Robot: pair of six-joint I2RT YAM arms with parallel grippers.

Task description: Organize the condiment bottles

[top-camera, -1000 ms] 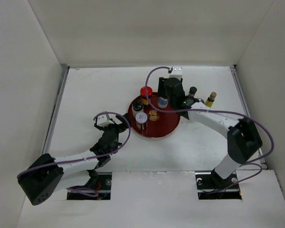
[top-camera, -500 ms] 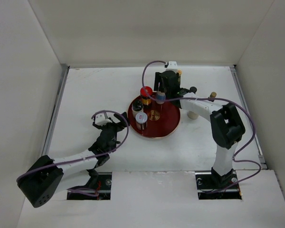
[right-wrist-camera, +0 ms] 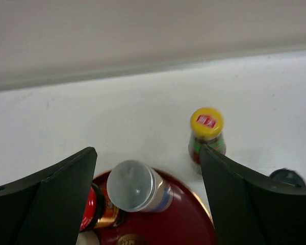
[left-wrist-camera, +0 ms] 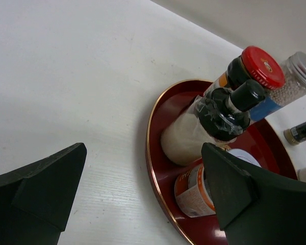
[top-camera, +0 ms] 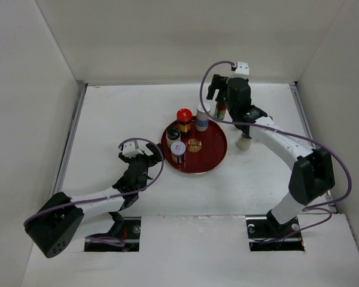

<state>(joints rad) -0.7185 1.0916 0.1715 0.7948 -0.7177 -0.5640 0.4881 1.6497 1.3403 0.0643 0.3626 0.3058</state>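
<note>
Above far rim of big red round tray with gold edge (top-camera: 210, 156): right gripper (right-wrist-camera: 148, 151), fingers spread wide, nothing between them, clear of every bottle.
Left gripper (top-camera: 137, 158): spread wide, empty, low over the white table (top-camera: 107, 119), just left of the tray.
On tray: four condiment bottles, grouped in the left and far part; near-right part bare.
Far rim: silver-capped bottle with blue band (right-wrist-camera: 136, 190), upright, white granules inside.
Left of it: red-capped bottle with orange label (top-camera: 184, 117), upright, dark contents.
Left part: black-capped bottle with wrapped neck (left-wrist-camera: 233, 106), pale fill.
Near-left part: white-lidded jar with orange label (left-wrist-camera: 196, 190), contents not visible.
Off tray: yellow-capped bottle with green and red label (right-wrist-camera: 206, 133), upright on the table just beyond the far-right rim; pale small jar (top-camera: 243, 142) right of the tray; dark round cap (right-wrist-camera: 284, 177), only partly seen.
Step in hand (judged): fetching the yellow-capped bottle, nearest to the open fingers.
Method: shift right, centre one finger on each side of the body below the cap, descend straight, close on the label.
Clearance: keep the left finger off the silver-capped bottle close by.
Placement: set down in the bare near-right part; release only with the base flat.
Risk: tall narrow bottles, likely to tip if nudged.
</note>
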